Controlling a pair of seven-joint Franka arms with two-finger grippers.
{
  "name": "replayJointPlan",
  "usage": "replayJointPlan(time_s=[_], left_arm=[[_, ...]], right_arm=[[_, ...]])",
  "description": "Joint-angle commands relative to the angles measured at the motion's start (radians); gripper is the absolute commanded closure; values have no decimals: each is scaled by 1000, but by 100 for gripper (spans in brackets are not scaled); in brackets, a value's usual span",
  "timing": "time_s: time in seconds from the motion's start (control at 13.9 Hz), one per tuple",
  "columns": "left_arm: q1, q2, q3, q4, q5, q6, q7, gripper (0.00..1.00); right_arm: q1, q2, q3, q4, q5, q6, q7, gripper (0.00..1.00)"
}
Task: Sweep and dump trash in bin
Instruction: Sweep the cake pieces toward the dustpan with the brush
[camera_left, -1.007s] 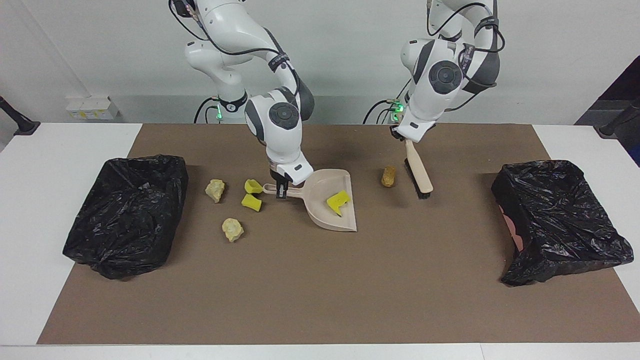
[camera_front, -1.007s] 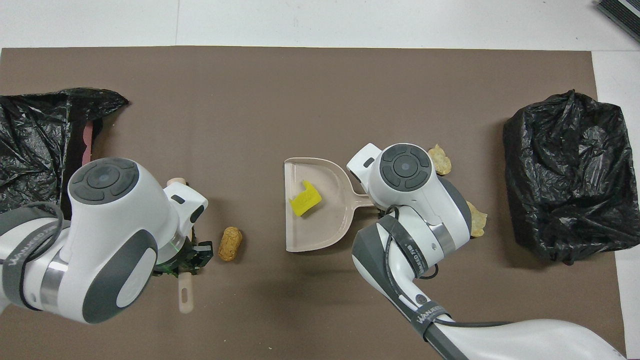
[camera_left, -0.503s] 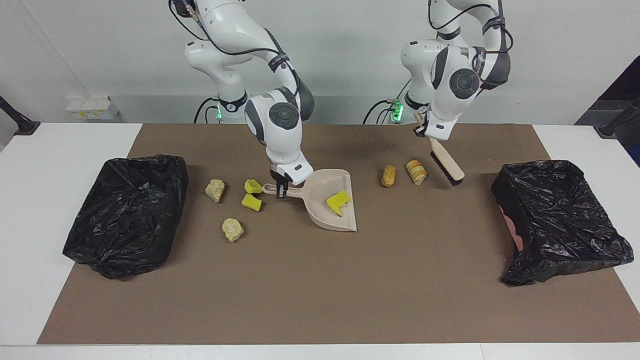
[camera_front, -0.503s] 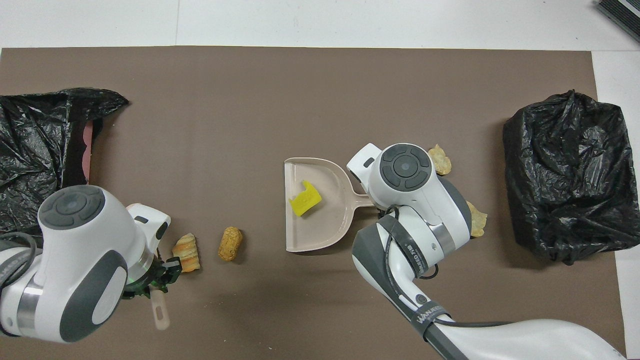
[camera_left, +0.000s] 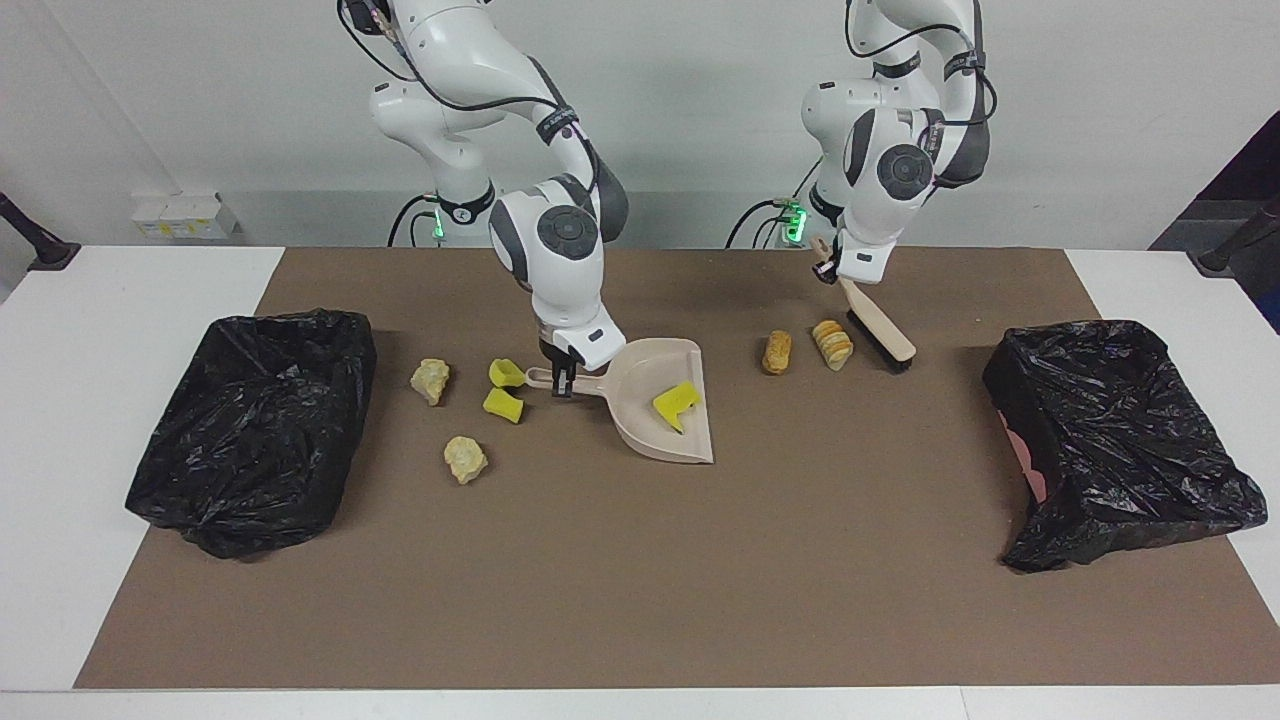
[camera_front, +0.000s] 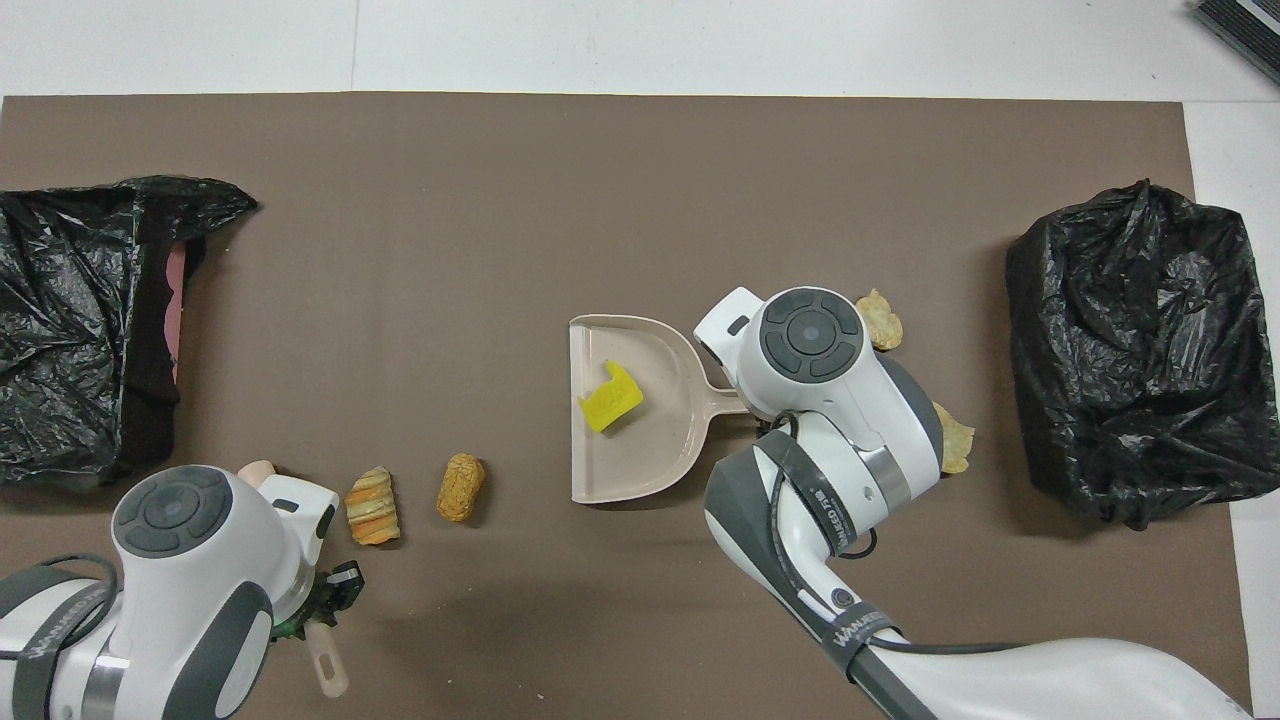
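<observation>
One yellow sponge bit lies inside my dustpan. My right gripper is squeezed shut on the dustpan's handle, and the pan sits flat on the brown mat. Right beside that gripper, toward the right arm's end of the table, lie two more yellow bits. A bit past them are two pale lumpy bits. Then comes a black trash bag at that end of the table.

My left gripper is clamped shut on the handle of the brush. The brush slants down from my jaws, and its black bristles are at the mat. Just beside the bristles, on the dustpan's side, lies a stripy golden-brown bit. Next to it is a plain brown bit. Both lie between the brush and the dustpan, apart from the pan. A second black bag sits at the left arm's end of the table.
</observation>
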Motion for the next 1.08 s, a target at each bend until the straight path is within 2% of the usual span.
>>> replayJointPlan(time_s=[0.0, 0.22, 0.43, 0.65, 0.79, 1.01], left_arm=[[-56, 82, -21, 13, -16, 100, -76, 100], [-57, 134, -113, 95, -129, 156, -105, 100], [-67, 154, -170, 131, -138, 160, -95, 100], [-132, 186, -171, 161, -140, 240, -105, 100], [-195, 267, -171, 209, -140, 290, -130, 100], [-208, 319, -171, 302, -138, 277, -142, 100]], right_arm=[[-7, 2, 5, -19, -24, 38, 39, 100], [13, 13, 5, -18, -24, 57, 70, 100], [42, 33, 5, -16, -24, 84, 139, 100], [69, 60, 5, -15, -24, 122, 189, 100], [74, 72, 5, -12, -24, 148, 212, 100], [85, 77, 5, -9, -24, 147, 229, 100]])
